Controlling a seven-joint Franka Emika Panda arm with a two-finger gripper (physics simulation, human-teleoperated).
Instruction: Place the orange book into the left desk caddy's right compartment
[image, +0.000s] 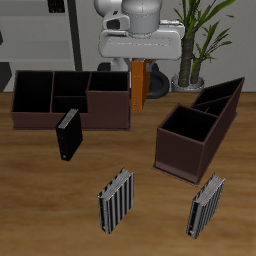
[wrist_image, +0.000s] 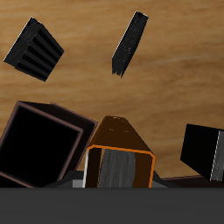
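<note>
The orange book hangs upright above the table with my gripper shut on its top end. It is in the gap between the two caddies. The left desk caddy is the dark brown box turned diagonally, nearer the table's front than the book. Its right compartment, the large square section, is open at the top and holds nothing. In the wrist view the orange book shows its pale page edge, and the right compartment lies just beside it. My fingers are hidden there.
A second dark brown caddy is set straight at the back. A black book stands before it, also seen as the black book. Two grey striped books stand near the front edge.
</note>
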